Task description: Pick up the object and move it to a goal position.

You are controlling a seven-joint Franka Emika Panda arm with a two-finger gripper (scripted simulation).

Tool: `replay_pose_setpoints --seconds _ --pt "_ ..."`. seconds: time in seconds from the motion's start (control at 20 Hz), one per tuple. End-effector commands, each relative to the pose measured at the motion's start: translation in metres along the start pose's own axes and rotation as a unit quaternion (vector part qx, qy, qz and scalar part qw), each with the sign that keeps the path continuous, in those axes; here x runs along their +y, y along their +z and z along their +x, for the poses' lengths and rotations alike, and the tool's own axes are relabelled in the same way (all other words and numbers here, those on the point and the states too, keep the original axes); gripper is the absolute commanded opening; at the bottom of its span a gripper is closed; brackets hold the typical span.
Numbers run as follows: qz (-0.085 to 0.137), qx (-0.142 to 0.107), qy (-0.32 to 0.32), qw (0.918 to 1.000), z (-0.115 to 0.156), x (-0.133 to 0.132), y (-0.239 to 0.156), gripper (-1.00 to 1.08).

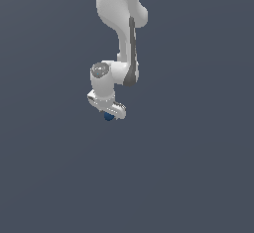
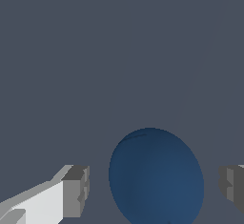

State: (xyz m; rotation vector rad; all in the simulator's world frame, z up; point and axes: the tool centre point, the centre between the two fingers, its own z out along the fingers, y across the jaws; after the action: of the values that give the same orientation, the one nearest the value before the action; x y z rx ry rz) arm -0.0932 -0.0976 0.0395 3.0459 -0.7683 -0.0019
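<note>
Exterior view: we see the white arm (image 1: 119, 33) reaching down, gripper (image 1: 108, 112) at its lower end. The ball (image 1: 108, 117), dark blue, sits right under the gripper, partly hidden by it. We can't tell contact from here.

Wrist view: we see the ball (image 2: 156, 178) between the two fingers (image 2: 76, 192), closer to neither by much. Grey floor (image 2: 95, 51) shows in the gaps on both sides, so the fingers are spread and not touching the ball.
</note>
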Motion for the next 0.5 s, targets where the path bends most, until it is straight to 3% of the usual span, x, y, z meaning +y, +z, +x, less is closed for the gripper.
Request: replay_pose_setpoints --seconds 0.0,0.15,0.2,0.45 --pt "0.000 0.001 0.000 1.0000 0.0004 -0.0002 0.0063 1.00" --pt "0.000 0.001 0.000 1.0000 0.0006 -0.0003 0.0086 1.00" --pt "0.000 0.001 0.000 1.0000 0.0006 -0.0003 0.0086 -1.00" --pt "0.000 0.001 0.000 1.0000 0.0006 -0.0003 0.0086 -1.00"
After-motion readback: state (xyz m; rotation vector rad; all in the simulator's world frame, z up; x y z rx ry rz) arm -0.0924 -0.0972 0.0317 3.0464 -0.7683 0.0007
